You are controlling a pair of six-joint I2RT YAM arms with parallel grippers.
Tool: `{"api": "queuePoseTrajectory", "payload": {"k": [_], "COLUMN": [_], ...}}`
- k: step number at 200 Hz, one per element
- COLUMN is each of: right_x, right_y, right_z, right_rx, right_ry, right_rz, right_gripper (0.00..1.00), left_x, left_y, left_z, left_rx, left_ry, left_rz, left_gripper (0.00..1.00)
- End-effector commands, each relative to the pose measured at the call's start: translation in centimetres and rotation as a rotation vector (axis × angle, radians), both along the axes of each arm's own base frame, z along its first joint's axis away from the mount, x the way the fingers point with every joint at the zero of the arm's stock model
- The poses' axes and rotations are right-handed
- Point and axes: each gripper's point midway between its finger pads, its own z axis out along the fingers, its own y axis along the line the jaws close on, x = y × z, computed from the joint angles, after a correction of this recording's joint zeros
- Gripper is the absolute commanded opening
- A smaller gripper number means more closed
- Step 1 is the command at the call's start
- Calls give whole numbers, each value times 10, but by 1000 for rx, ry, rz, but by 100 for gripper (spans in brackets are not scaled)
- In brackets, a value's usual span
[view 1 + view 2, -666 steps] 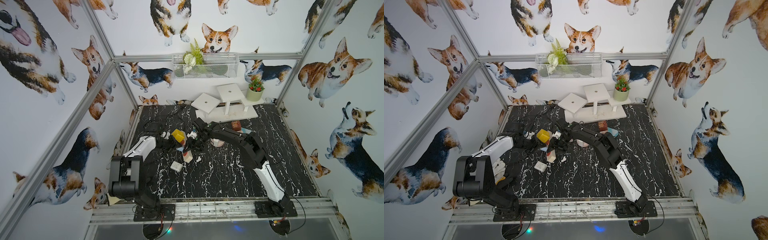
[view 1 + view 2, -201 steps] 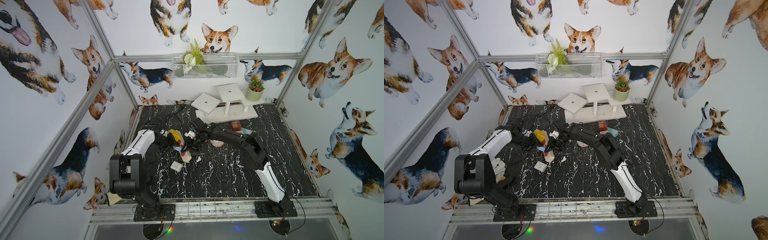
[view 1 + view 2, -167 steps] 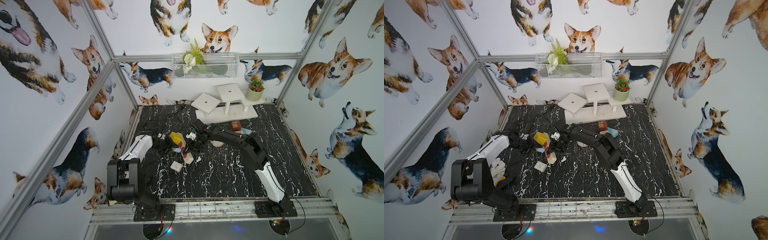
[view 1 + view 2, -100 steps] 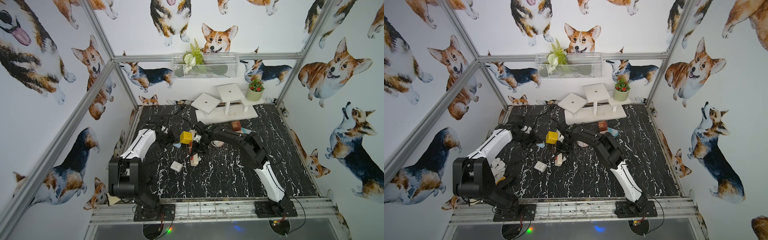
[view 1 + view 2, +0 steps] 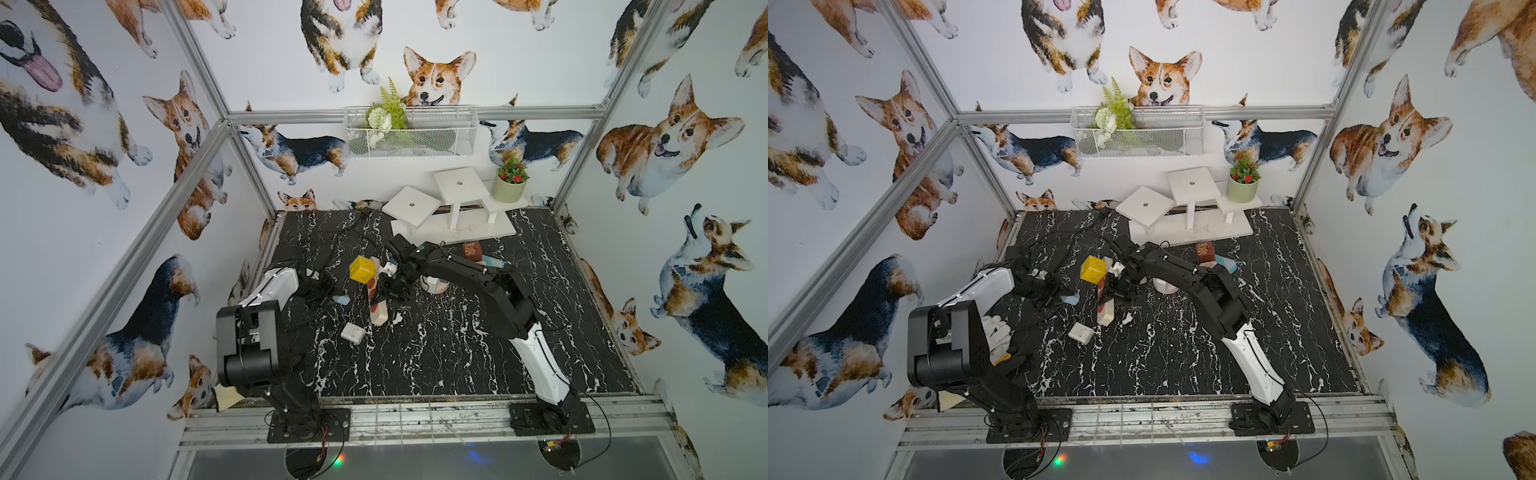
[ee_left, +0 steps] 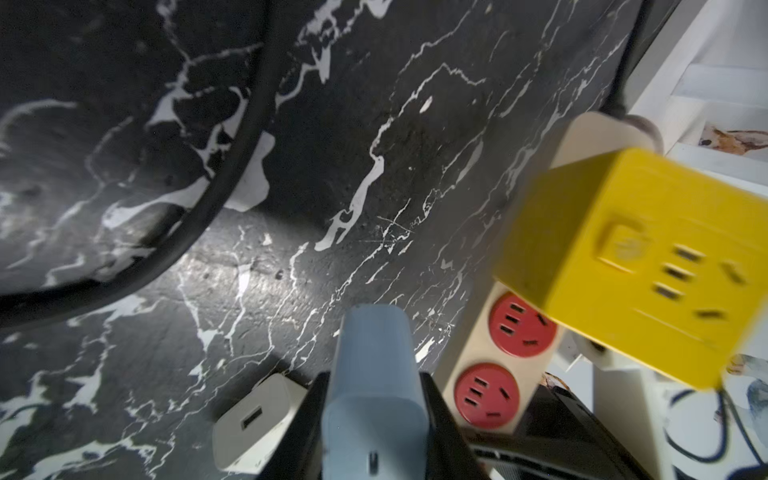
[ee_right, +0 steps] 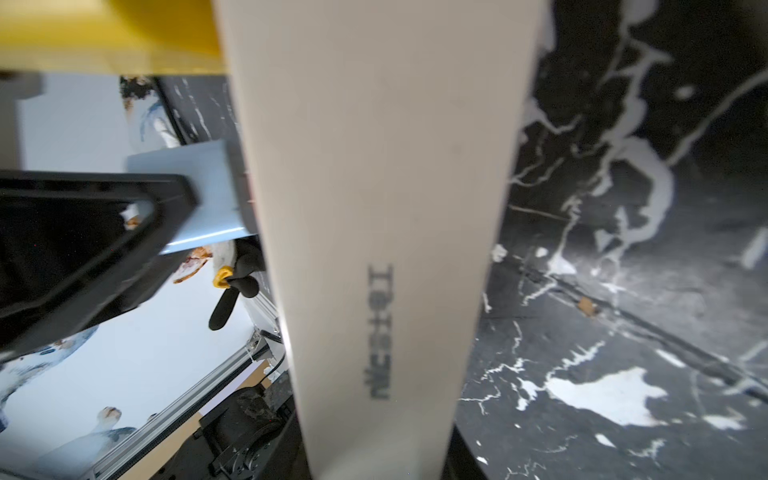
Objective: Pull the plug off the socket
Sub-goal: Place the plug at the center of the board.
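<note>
The socket is a beige power strip (image 5: 377, 308) with red outlets (image 6: 486, 394), standing tilted on the black marble table (image 5: 457, 357). My right gripper (image 5: 391, 286) is shut on the strip (image 7: 374, 208), one jaw on each side of it. A yellow cube adapter (image 5: 362, 269) sits against the strip's upper end. My left gripper (image 6: 374, 382) is shut on the light blue plug (image 6: 376, 399). The plug (image 5: 341, 300) hangs just left of the strip, with a gap between them in both top views (image 5: 1070, 297).
A white USB charger (image 5: 353, 332) lies on the table in front of the strip. A thick black cable (image 6: 232, 166) curves behind the left gripper. A white stand (image 5: 453, 220), a brown block (image 5: 473, 250) and a bowl (image 5: 434, 284) are at the back.
Over the last second the strip and yellow cube swung right, then back a little left. The left gripper drew the blue plug leftwards, away from the strip.
</note>
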Motion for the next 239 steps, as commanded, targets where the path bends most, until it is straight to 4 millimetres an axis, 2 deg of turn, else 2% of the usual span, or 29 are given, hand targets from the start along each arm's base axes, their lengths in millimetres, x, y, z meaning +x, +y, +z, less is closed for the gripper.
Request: {"api": "queuePoseTrajectory", "payload": {"k": [1,14,21,41,57,91,101,127,154,185,209,239], "right_x": [3,2,1,-1,-2,-2,-2,-4,-9,-16,-18,-22], "right_y": [9,7,6,4,4,5,5,6,9,12,14,16], "right_z": [11,11,10,7,5,4,4,3,2,5,6,10], "right_rx": [57,55,52,47,46,50,49,53,59,75,84,98], "right_ry": [-24,-24,-22,-16,-9,-7,-5,-6,-7,-15,-14,-23], "right_rz": [30,34,35,37,40,44,45,55,78,105,116,129], "right_gripper": [0,0,0,0,0,0,0,0,0,0,0,0], "left_x": [7,7,5,-1,-6,-14,-14,-9,14,44,50,55], "left_y": [-7,-9,-11,-9,0,14,20,34,34,15,1,-9], "left_z": [-1,-4,-15,-25,-27,-25,-11,16,50,73,70,54], "left_rx": [-57,-72,-87,-77,-11,82,121,205,201,126,108,66], "left_ry": [-39,-55,-25,18,27,72,48,7,-90,-205,-211,-195], "left_rz": [6,6,6,8,18,30,38,66,73,36,-2,-26], "left_gripper": [24,29,32,41,55,72,80,88,93,97,97,97]}}
